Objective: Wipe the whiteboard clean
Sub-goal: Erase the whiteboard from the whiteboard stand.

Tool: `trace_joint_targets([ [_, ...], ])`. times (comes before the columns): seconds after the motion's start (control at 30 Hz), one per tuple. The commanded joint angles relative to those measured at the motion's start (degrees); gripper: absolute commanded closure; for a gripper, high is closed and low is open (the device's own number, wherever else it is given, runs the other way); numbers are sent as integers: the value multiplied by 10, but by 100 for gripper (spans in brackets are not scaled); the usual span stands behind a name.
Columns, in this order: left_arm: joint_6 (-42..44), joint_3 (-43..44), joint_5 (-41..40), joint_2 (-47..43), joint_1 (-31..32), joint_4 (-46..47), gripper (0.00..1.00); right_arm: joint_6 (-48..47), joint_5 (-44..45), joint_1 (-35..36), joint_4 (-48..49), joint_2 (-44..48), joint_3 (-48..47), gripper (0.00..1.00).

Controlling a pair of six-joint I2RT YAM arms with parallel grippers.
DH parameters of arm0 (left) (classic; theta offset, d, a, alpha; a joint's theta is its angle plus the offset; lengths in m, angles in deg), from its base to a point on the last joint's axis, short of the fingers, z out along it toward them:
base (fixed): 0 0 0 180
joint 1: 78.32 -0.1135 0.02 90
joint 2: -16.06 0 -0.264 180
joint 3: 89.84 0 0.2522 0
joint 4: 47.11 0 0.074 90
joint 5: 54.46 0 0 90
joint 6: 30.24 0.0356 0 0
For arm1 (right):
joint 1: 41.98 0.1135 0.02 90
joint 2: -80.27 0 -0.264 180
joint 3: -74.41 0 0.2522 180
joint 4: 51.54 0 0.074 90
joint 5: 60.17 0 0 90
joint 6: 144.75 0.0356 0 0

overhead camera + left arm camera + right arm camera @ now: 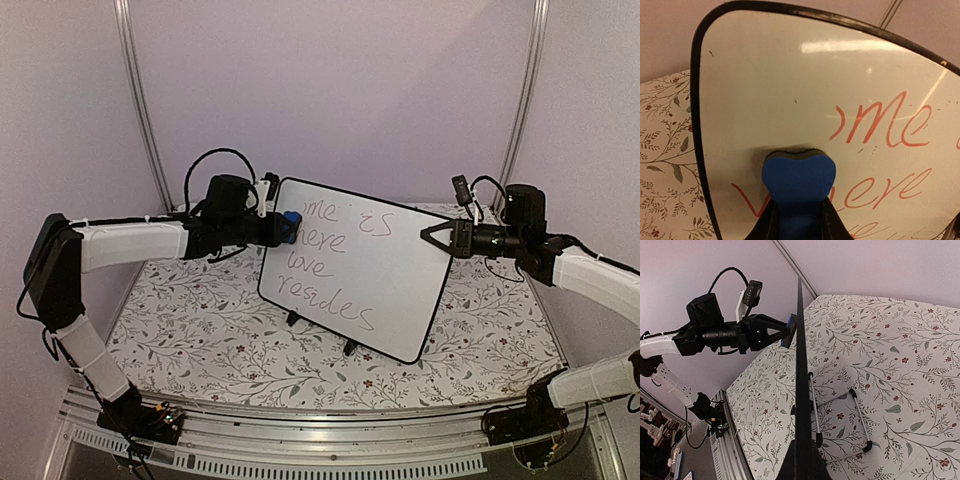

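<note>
The whiteboard (370,270) stands tilted on its 2 feet on the floral table (190,310), between the arms. The left gripper (283,228) clasps a blue eraser (799,177), pressed to the board's upper left (beside the handwriting). The right gripper (428,237) is clenched on the board's right edge.

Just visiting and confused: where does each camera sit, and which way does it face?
Top external: above, behind the arms, looking down on the whiteboard; both arms show.
Left wrist: faces the board's writing; left gripper holds the eraser.
Right wrist: sights along the board's edge; right gripper clamps it.
All share the whiteboard.
</note>
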Motion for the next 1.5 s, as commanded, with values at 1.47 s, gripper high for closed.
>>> trace_joint_targets([
  [1.47,10,46,6,18,5,-17,100,-54,-55,20,-14,-9,3,100],
])
